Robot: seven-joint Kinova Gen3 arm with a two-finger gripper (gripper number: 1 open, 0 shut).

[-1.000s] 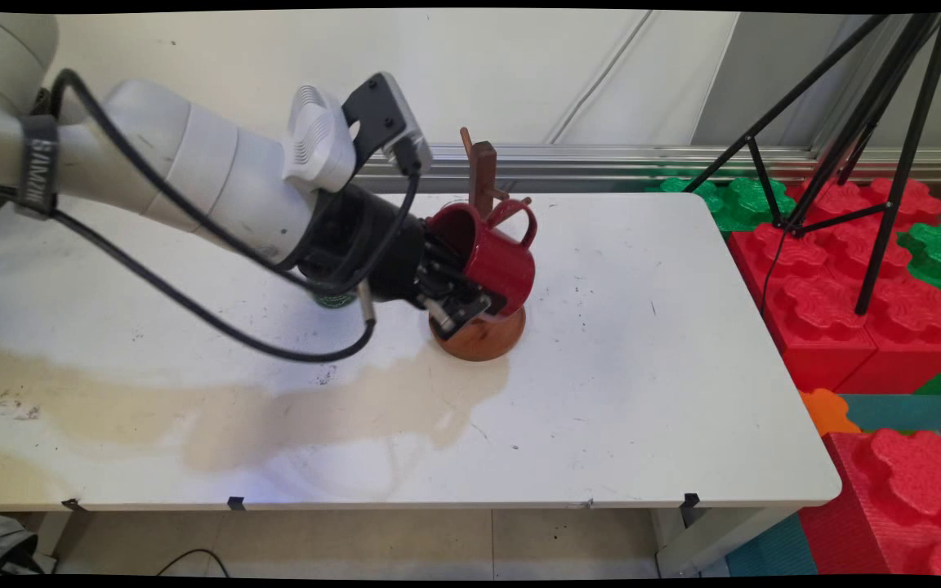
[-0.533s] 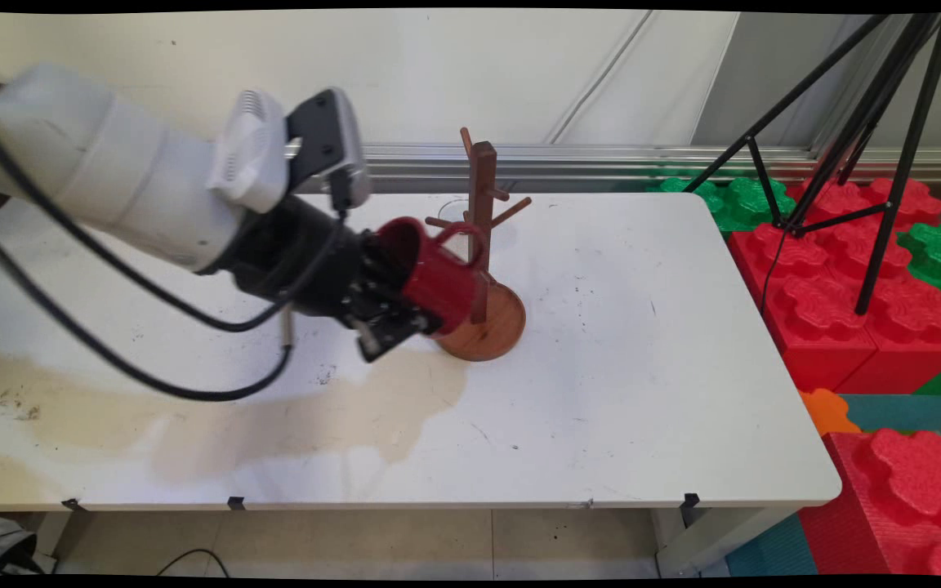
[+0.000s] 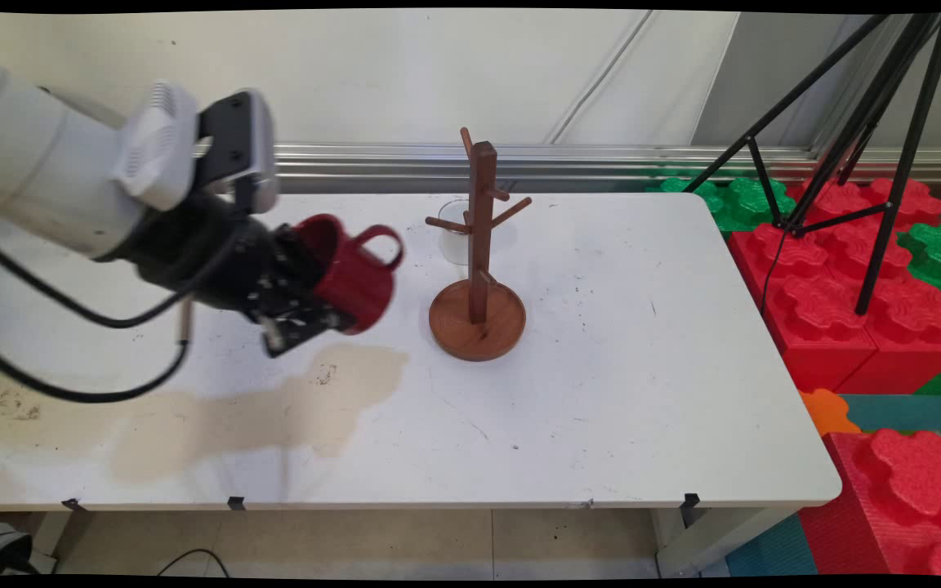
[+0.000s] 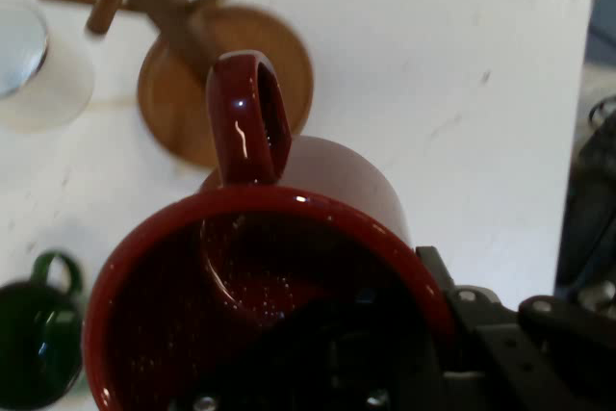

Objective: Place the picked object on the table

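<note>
My gripper [image 3: 313, 309] is shut on the rim of a red mug [image 3: 354, 278], which it holds tilted above the table [image 3: 642, 367], mouth toward the hand and handle up. One finger is inside the mug [image 4: 318, 180] and the other outside it. A wooden mug tree [image 3: 480, 237] stands a short way to the right of the mug, its pegs bare. Behind the tree is a clear cup [image 3: 454, 242]. In the hand view the tree's round base [image 4: 188, 103] lies beyond the mug's handle, the cup [image 4: 43, 79] is at the left, and a dark green mug [image 4: 34, 344] sits at the lower left.
The arm's tan shadow [image 3: 274, 416] spreads over the table's near left part. Off the table's right edge lie red and green foam blocks [image 3: 830, 302], with a black tripod [image 3: 862, 122] standing on them. The red mug and the gripper hide the green mug in the main view.
The gripper has carried the red mug to the left, off the mug tree's peg and clear of the tree. The tree and the clear cup behind it now show fully.
</note>
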